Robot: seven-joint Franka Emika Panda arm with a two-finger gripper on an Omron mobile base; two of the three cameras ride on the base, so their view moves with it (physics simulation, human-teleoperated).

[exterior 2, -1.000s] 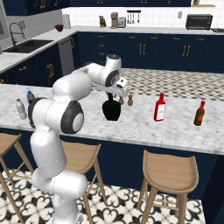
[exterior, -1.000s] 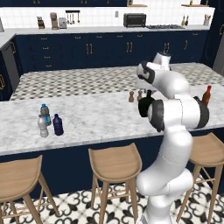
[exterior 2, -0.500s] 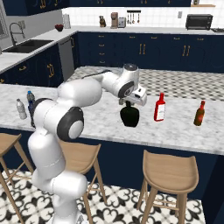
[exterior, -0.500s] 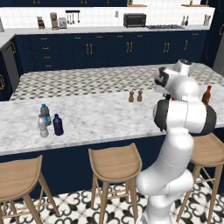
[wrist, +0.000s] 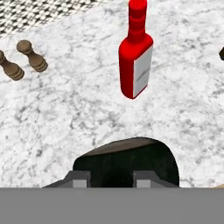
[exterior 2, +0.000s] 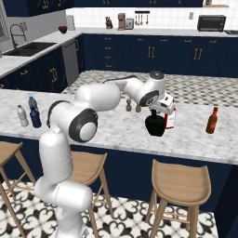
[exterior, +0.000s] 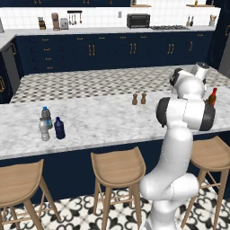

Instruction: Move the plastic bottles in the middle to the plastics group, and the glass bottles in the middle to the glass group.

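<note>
Marble surface [exterior 2: 116, 135] under blue cabinets. End effector [exterior 2: 159, 109] clamped on black bottle's [exterior 2: 155, 125] neck, neck hidden between fingertips [wrist: 80, 180]; body cut off low in hand view. Red bottle [exterior 2: 170, 117] just beside, partly hidden. Brown bottle [exterior 2: 212, 121] apart. Far left: clear bottle [exterior 2: 22, 116], navy bottle [exterior 2: 35, 117], water bottle [exterior 2: 31, 103] clustered.

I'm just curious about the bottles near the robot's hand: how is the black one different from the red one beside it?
The black bottle is squat and round-bodied; the red bottle is tall and slim. The black one is plain dark, while the red one carries a pale label. The gripper is at the black bottle; the red one stands free. The red one sits on the marble counter.
</note>
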